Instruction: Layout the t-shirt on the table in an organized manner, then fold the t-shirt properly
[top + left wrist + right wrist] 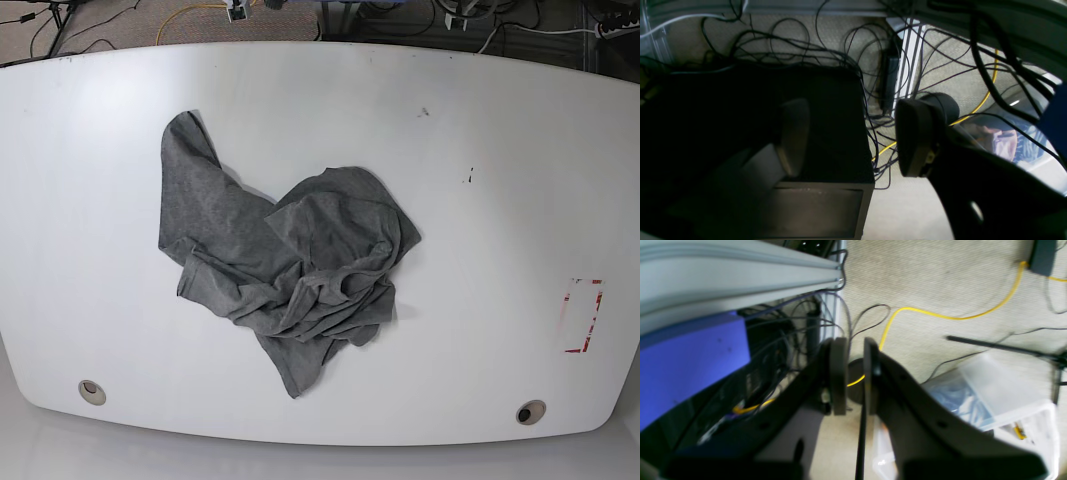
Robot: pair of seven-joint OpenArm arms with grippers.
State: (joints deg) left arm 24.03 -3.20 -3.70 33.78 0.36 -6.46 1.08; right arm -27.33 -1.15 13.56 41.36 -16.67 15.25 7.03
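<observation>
The grey t-shirt (290, 265) lies crumpled in a heap left of the middle of the white table (480, 250), one part stretched toward the far left and a tail pointing at the near edge. Only the tips of both grippers show at the top edge of the base view. My left gripper (853, 136) is open and empty, looking down at the floor and a dark box. My right gripper (854, 376) has its jaws almost together, only a narrow slit between them and nothing in it, and it also hangs over the carpet away from the t-shirt.
Two metal grommets (92, 391) (530, 411) sit near the table's front edge, and a red-and-white sticker (583, 315) at its right. On the floor are tangled black cables (790, 43), a yellow cable (940, 315), a dark box (813, 200) and a clear plastic bin (1000, 406).
</observation>
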